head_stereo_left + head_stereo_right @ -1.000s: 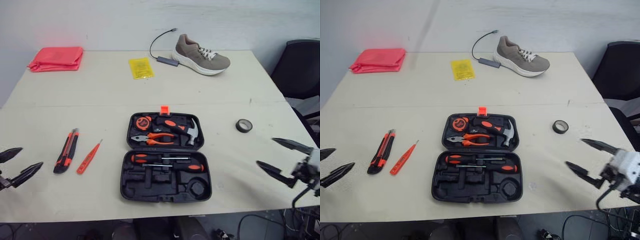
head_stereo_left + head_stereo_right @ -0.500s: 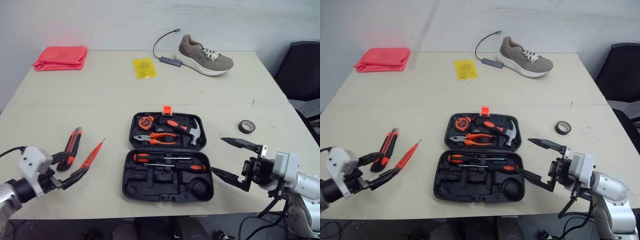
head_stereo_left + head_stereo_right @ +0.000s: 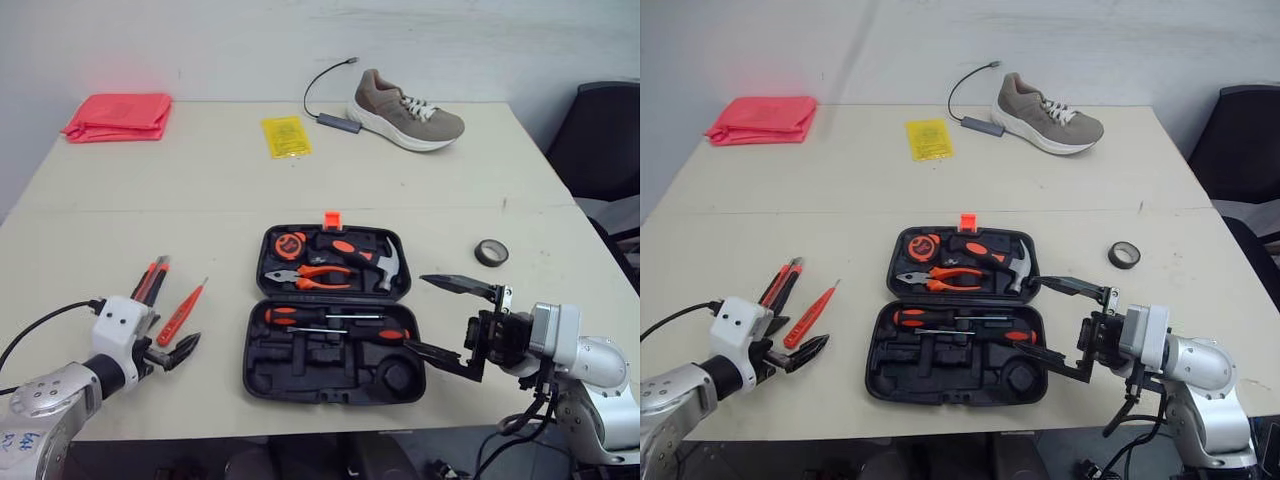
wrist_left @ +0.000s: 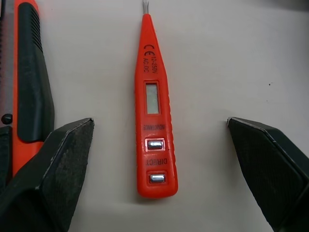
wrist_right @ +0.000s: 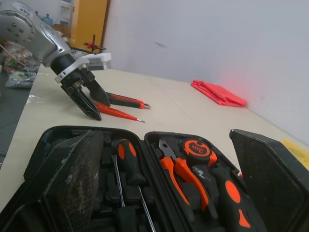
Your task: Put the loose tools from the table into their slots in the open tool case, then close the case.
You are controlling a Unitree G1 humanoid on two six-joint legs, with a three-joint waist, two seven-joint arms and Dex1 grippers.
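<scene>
Left gripper [image 4: 160,122], jaws apart, straddles the voltage tester [image 4: 154,130] at its butt end, near the tabletop's front-left corner. The utility knife [image 4: 29,92] lies just beside one jaw, so closing may snag it. Right gripper [image 3: 414,312], jaws apart, hovers by the open tool case [image 3: 248,385].

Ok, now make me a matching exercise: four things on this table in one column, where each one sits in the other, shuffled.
1. tester pen
2. tape roll
3. shoe
4. hammer

A. in the far half of the open case
B. on the table, right of the case
C. on the table, between the left hand's open fingers
D. near the table's far edge, beside a cable

Pairs: 1-C, 2-B, 3-D, 4-A.
</scene>
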